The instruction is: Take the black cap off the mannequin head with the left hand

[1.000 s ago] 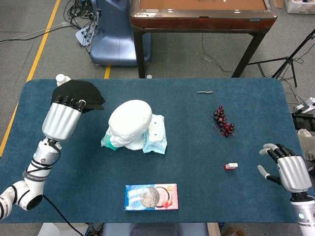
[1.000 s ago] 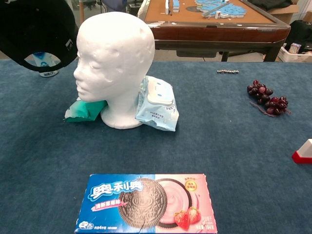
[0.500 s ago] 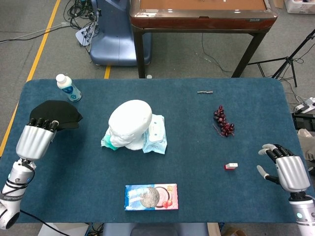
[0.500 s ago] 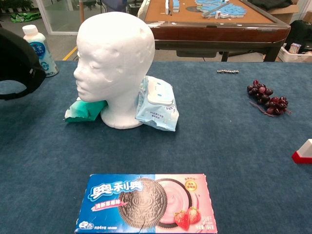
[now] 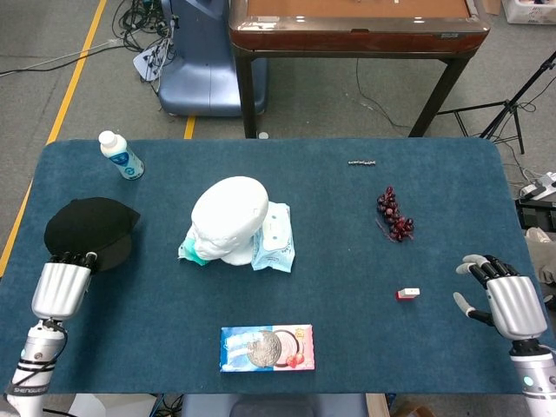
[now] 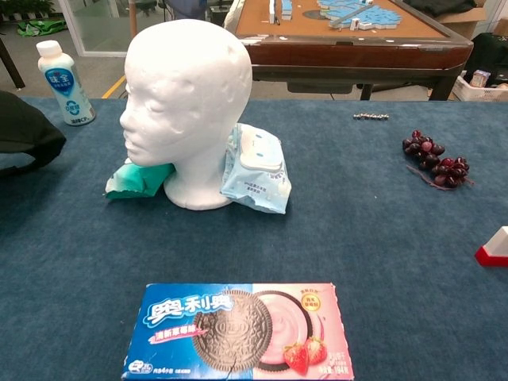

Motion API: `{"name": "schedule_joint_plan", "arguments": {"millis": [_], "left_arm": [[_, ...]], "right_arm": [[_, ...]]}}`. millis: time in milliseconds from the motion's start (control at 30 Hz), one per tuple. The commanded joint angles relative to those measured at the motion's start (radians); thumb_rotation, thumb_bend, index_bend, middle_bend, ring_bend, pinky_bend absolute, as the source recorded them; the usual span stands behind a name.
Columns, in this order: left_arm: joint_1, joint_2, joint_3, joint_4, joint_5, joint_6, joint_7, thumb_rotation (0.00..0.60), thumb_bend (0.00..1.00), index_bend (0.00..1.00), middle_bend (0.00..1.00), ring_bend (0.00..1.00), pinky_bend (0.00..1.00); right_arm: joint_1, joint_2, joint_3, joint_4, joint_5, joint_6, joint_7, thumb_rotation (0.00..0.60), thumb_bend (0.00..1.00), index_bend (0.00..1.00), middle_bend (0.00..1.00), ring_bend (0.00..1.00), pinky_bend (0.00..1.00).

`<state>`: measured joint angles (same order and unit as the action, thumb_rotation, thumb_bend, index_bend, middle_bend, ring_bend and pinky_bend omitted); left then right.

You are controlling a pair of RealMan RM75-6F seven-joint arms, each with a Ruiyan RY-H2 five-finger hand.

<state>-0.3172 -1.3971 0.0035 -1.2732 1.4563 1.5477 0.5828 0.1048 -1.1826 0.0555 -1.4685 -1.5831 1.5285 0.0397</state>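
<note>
The white mannequin head (image 5: 228,219) stands bare in the middle of the blue table; the chest view shows it close up (image 6: 186,103), facing left. The black cap (image 5: 89,230) is low over the table's left side, and its edge shows at the left border of the chest view (image 6: 24,139). My left hand (image 5: 61,287) is just in front of the cap, its fingertips (image 5: 74,258) curled over the near rim, gripping it. My right hand (image 5: 508,300) hovers at the table's front right corner with fingers spread and nothing in it.
A white bottle (image 5: 121,155) stands at the back left. A wipes pack (image 5: 274,236) and a green pouch (image 5: 191,254) lean on the head's base. Grapes (image 5: 393,215), a small red-white block (image 5: 408,294) and a cookie box (image 5: 266,347) lie to the right and front.
My left hand has carried the cap from beside the head leftward, toward the front and down to the table's left side. The right hand has stayed put.
</note>
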Motion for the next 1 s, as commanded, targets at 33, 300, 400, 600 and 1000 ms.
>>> {"name": "schedule_joint_plan", "arguments": {"millis": [33, 300, 400, 600, 1000], "left_arm": [[0.056, 0.102, 0.026, -0.312, -0.16, -0.101, 0.277, 0.6, 0.24, 0.06, 0.54, 0.49, 0.69], [0.084, 0.148, 0.05, -0.504, -0.233, -0.093, 0.456, 0.6, 0.07, 0.0, 0.5, 0.46, 0.69], [0.092, 0.168, 0.057, -0.58, -0.289, -0.093, 0.524, 0.6, 0.05, 0.0, 0.49, 0.46, 0.69], [0.102, 0.182, 0.055, -0.654, -0.376, -0.071, 0.599, 0.6, 0.04, 0.0, 0.49, 0.48, 0.69], [0.132, 0.155, 0.061, -0.476, -0.205, -0.059, 0.287, 0.6, 0.22, 0.29, 0.49, 0.5, 0.69]], "right_arm": [[0.0, 0.0, 0.0, 0.0, -0.001, 0.001, -0.001, 0.6, 0.27, 0.42, 0.33, 0.28, 0.41], [0.0, -0.001, 0.001, 0.001, 0.003, 0.0, -0.002, 0.6, 0.27, 0.42, 0.33, 0.28, 0.41], [0.0, -0.001, 0.002, 0.0, 0.003, 0.0, -0.002, 0.6, 0.27, 0.42, 0.33, 0.28, 0.41], [-0.001, -0.001, 0.002, 0.001, 0.005, 0.0, -0.004, 0.6, 0.27, 0.42, 0.33, 0.28, 0.41], [-0.006, 0.004, 0.011, -0.002, 0.017, 0.012, -0.004, 0.6, 0.27, 0.42, 0.33, 0.28, 0.41]]}}
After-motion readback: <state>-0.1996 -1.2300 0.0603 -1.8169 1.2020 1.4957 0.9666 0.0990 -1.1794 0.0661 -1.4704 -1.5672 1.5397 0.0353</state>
